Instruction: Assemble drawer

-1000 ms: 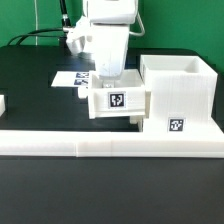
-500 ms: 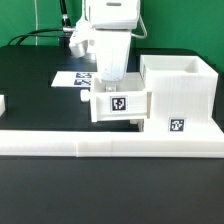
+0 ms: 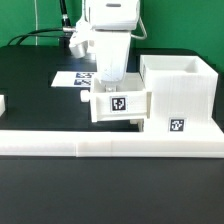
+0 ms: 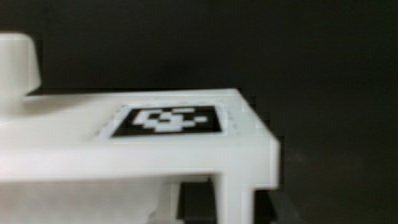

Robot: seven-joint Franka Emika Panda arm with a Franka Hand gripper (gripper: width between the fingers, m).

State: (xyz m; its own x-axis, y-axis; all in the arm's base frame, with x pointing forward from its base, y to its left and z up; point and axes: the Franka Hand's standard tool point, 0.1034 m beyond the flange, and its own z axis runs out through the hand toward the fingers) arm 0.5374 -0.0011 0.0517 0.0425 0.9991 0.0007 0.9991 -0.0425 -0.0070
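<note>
Sitting on black table (image 3: 30, 80), just behind long white border bar (image 3: 110, 142): drawer housing (image 3: 180, 95), large white open-top cube, one black-and-white square marker on front face, pattern only, no readable text. Butted against housing on the exterior view's left side: smaller tray box (image 3: 120, 104), white, same kind of marker on front, partly pushed into housing by the look of it, exact depth unclear. Tiny knob (image 3: 82, 97) sticking out of tray box on side away from housing. Directly above tray box: gripper (image 3: 108, 78), dark fingertips reaching down to tray top edge, pinching tray wall. Wrist view: close blurred look at white part surface (image 4: 160, 150) with one square marker (image 4: 169, 121), dark fingertips at bottom edge on either side of tray wall, no gap visible. Behind tray box, further from housing: marker board (image 3: 72, 78) flat on table, several tags, partly covered by arm. Far from housing at the exterior view's left edge: small white part (image 3: 3, 103), cut off. No brand names or lettering legible anywhere.
</note>
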